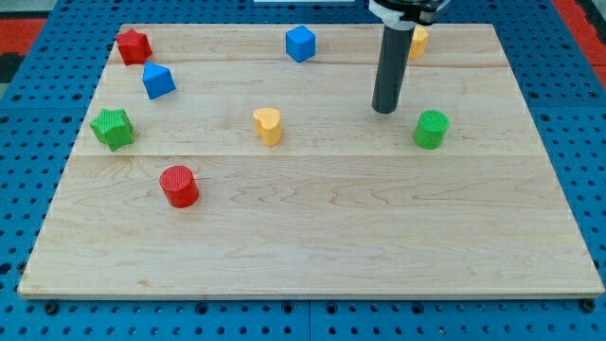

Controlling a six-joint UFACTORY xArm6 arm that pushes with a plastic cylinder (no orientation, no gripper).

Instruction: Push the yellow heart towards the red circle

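Observation:
The yellow heart (269, 125) stands near the board's middle, a little left of centre. The red circle (179, 186) stands below and to the left of it, with a clear gap between them. My tip (384, 110) rests on the board to the right of the yellow heart, well apart from it, and just left of the green circle (431, 129). The rod rises from the tip to the view's top.
A red star (133, 45) and a blue triangle (158, 80) are at the top left, a green star (112, 128) at the left edge. A blue cube (300, 44) is at top centre. A yellow block (418, 41) sits partly hidden behind the rod.

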